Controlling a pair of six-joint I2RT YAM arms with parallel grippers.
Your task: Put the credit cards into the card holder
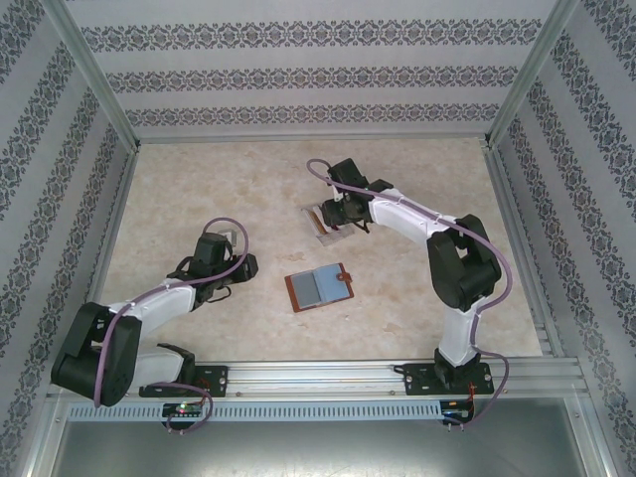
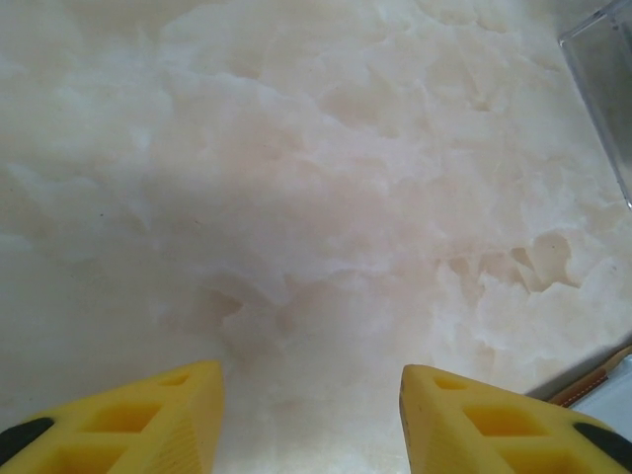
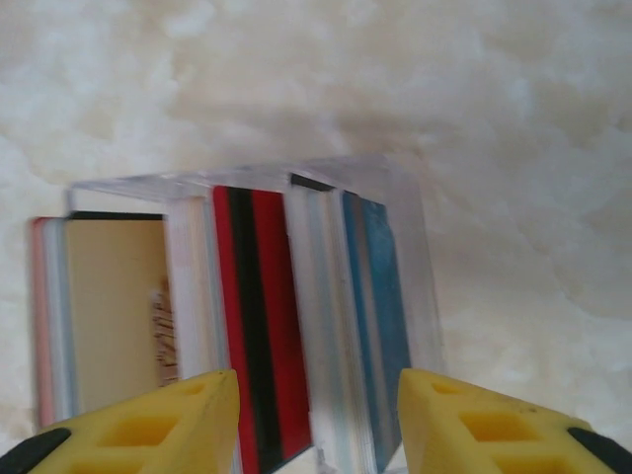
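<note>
Credit cards point(image 3: 252, 316) stand upright in the clear tray point(image 3: 420, 267). We see the right gripper point(image 3: 318, 390) close to them, wide apart and holding nothing. The left gripper point(image 2: 311, 390), also wide apart, hangs over the table point(image 2: 296, 148) near the open card holder point(image 1: 320, 287).

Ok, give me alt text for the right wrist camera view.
The open right hand hangs over a clear plastic tray holding a tan card, a red card with a black stripe and a blue card. The table is pale and marbled.
</note>
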